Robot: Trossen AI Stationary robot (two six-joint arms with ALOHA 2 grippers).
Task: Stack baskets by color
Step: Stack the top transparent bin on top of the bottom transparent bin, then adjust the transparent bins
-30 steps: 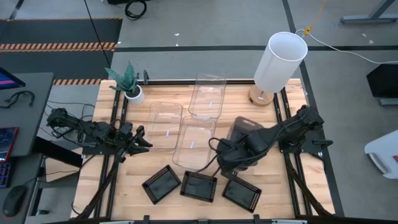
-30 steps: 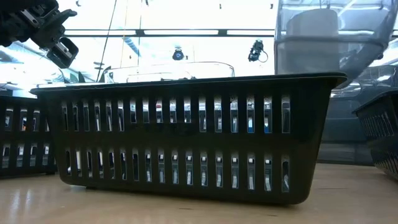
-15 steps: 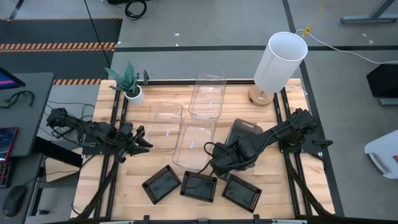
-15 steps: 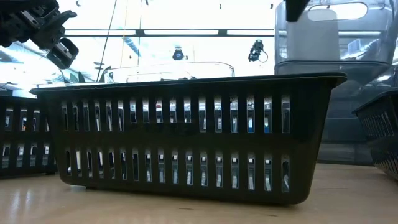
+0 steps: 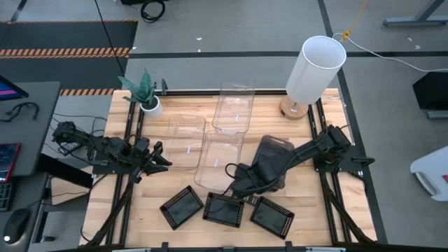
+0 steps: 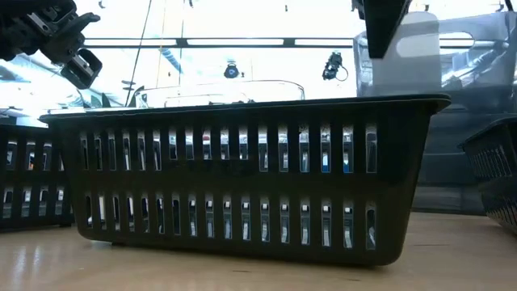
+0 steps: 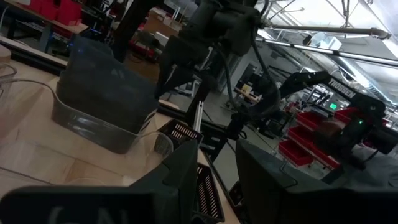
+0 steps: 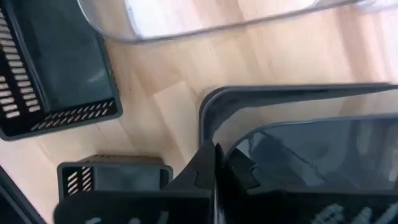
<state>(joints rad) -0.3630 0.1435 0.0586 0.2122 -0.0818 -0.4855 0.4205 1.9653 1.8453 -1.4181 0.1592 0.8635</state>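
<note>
Near the black baskets (image 5: pixel 224 208) | right pincer (image 5: pixel 234 183) pinching grey basket (image 5: pixel 269 162) (moved closer) | stacking greys continues | left pincer (image 5: pixel 155 160) spread.

Robotics lab or workshop: wood surface (image 5: pixel 112 210) on a concrete floor (image 5: pixel 210 28) with hazard-striped tape (image 5: pixel 63 52), red storage bins (image 7: pixel 305 118), overhead ceiling beams (image 7: pixel 329 31), loose cables (image 5: pixel 150 10).

Wooden table (image 5: pixel 105 203) carries baskets (image 5: pixel 222 209), lamp (image 5: pixel 313 70), plant (image 5: pixel 145 96).
</note>
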